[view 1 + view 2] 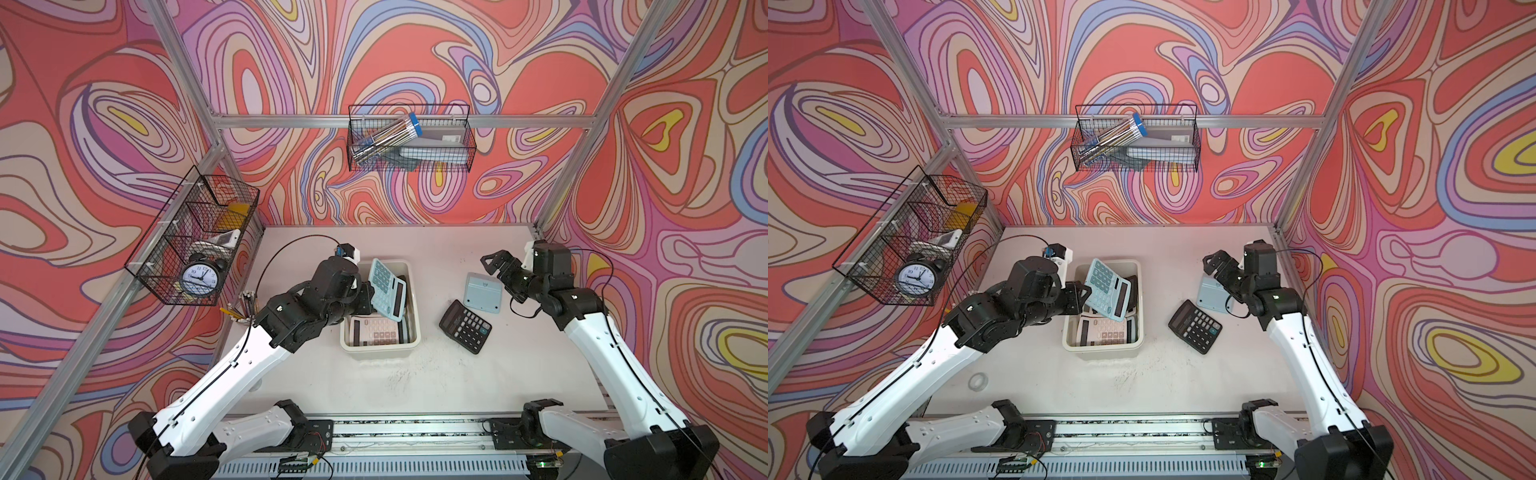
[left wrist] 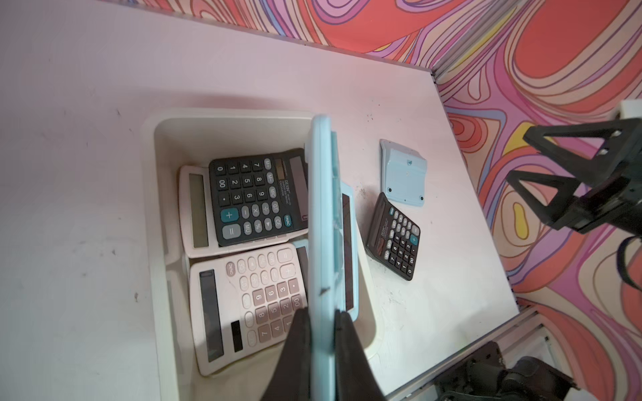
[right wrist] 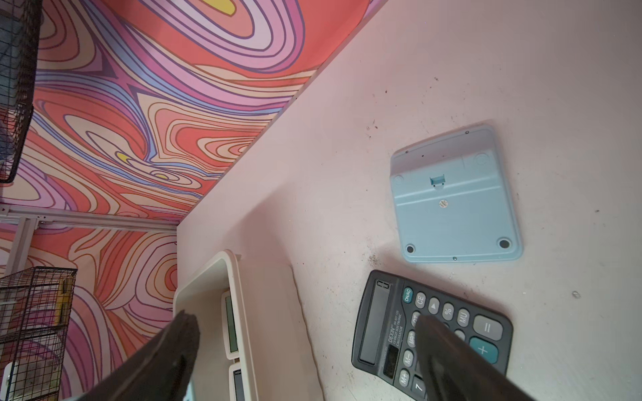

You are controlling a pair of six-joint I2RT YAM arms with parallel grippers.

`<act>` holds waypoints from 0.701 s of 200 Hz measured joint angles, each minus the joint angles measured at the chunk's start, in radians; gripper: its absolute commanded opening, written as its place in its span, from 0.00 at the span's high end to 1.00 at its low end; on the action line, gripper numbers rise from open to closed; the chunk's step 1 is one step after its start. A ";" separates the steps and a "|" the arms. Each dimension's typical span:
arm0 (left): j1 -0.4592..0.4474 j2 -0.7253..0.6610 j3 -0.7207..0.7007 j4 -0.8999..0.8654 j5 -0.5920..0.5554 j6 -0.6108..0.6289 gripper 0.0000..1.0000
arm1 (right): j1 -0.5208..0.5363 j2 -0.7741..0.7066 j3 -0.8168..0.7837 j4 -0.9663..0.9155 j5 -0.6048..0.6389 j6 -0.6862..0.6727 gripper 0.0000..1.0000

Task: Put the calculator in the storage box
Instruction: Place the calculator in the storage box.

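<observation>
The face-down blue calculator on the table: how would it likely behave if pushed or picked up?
The face-down blue calculator looks like a stiff moulded shell, so it should probably keep its shape. Its rubber feet point up, so pushed it may well slide easily on the table. Lying flat, its thin edges likely offer little to pinch from above.

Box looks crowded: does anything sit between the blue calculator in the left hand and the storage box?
Nothing visible does: the blue calculator in the left hand hangs over the storage box, above calculators inside.
</observation>
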 measured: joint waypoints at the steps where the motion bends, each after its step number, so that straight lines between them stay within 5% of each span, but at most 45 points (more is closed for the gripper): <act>1: 0.002 -0.003 -0.003 0.002 0.002 -0.004 1.00 | 0.000 0.000 0.000 0.000 0.000 0.000 0.02; 44: 0.084 -0.080 -0.210 0.097 0.113 -0.193 1.00 | 0.000 0.026 -0.016 0.008 0.000 0.003 0.02; 140: 0.096 -0.074 -0.497 0.316 0.267 -0.448 1.00 | 0.000 0.050 -0.052 0.027 -0.010 0.009 0.02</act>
